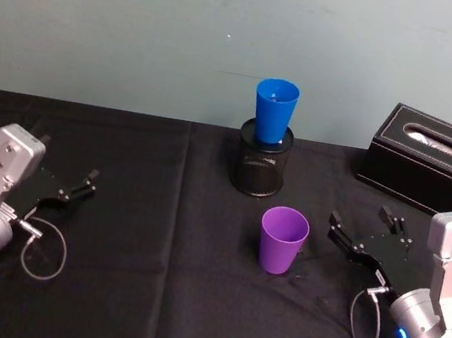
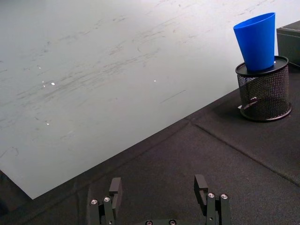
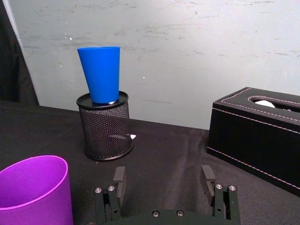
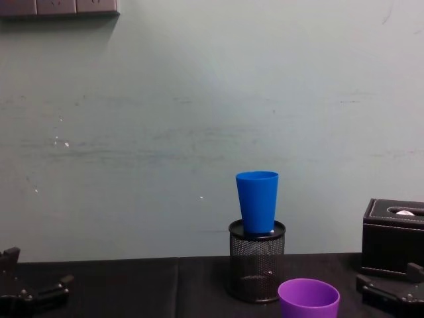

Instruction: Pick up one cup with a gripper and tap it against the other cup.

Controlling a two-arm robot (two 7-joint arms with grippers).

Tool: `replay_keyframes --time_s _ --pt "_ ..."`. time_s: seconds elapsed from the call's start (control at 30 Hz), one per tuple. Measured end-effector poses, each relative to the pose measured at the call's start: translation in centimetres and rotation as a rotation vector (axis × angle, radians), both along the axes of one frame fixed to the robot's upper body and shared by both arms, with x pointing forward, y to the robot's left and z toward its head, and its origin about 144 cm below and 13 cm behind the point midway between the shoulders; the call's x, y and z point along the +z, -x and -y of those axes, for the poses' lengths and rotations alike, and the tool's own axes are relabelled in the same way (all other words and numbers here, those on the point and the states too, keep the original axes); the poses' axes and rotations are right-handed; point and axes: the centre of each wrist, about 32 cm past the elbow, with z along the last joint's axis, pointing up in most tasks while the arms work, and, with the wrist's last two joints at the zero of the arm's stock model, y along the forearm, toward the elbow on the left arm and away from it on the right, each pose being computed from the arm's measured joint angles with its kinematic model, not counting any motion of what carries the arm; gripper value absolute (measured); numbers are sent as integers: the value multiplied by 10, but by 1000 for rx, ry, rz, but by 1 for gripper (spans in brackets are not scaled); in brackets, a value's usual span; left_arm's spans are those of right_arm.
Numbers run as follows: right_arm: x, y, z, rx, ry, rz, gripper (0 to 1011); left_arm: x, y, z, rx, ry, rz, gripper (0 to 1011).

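A desk (image 1: 106, 287) covered in black cloth stands against a pale grey-green wall. Near the middle of the desk, the purple cup (image 1: 282, 240) stands upright with its wide rim up, apart from everything else. Behind it, closer to the wall, sits a black wire-mesh pen holder (image 1: 262, 158). The blue cup (image 1: 274, 109) stands upright on the flat closed end of the upturned pen holder. At the far right of the desk lies a black tissue box (image 1: 430, 166) with pale stitching along its edges.

The right gripper (image 1: 363, 232) rests low over the desk just to the right of the purple cup, not touching it. Its jaws are spread wide apart and hold nothing. In the right wrist view the purple cup's rim (image 3: 33, 182) sits beside the gripper (image 3: 164, 180), outside the gap between the jaws.

The left gripper (image 1: 79, 185) rests at the left side of the desk, well apart from both cups. Its jaws are also wide open and empty.
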Motion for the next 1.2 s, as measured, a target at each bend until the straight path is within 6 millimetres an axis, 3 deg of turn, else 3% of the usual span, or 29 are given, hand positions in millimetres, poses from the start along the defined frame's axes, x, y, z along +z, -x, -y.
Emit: replay_keyframes --time_s 1.2 --pt "0 0 0 0 0 0 1003 0 0 0 0 0 0 1011"
